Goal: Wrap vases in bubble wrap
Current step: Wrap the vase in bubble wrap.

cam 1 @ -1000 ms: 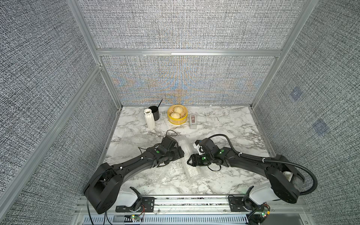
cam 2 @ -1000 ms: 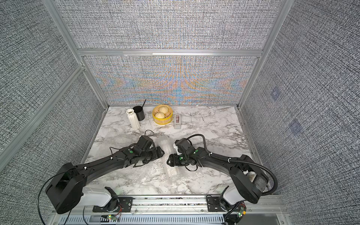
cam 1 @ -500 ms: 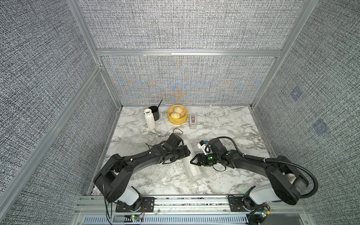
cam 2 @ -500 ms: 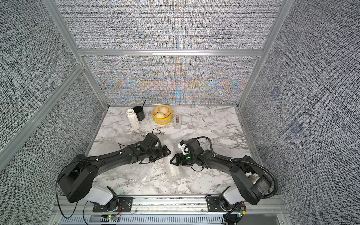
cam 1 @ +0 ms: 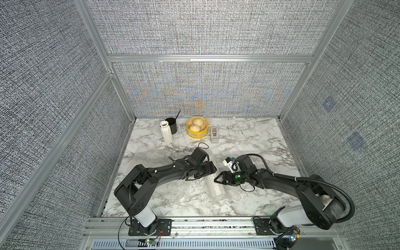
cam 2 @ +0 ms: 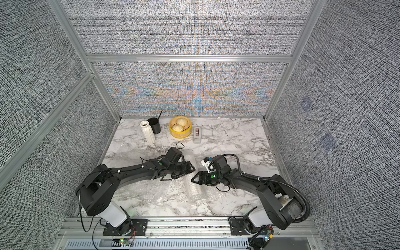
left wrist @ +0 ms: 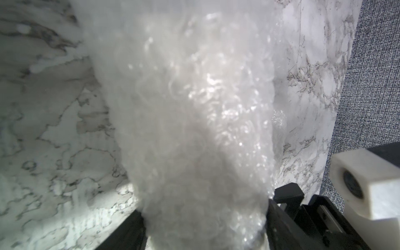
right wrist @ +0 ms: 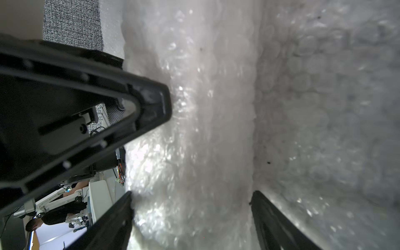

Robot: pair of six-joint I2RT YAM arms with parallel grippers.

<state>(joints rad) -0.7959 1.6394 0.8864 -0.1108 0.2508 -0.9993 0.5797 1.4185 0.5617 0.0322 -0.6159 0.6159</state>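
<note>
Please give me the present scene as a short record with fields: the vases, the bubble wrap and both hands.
standing vase: slim white ribbed ceramic vase, upright at the back, unwrapped, beside black mug
roll: clear bubble wrap roll lying mid-table; contents hidden
sheet: flat bubble wrap sheet under it
left hand: astride the roll; grip unclear
right hand: open, astride the roll
other: yellow steamer basket with two buns

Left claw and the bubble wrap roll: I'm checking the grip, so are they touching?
Touching. In the right wrist view a fingertip of the left claw presses flat against the bubble wrap roll.
</note>
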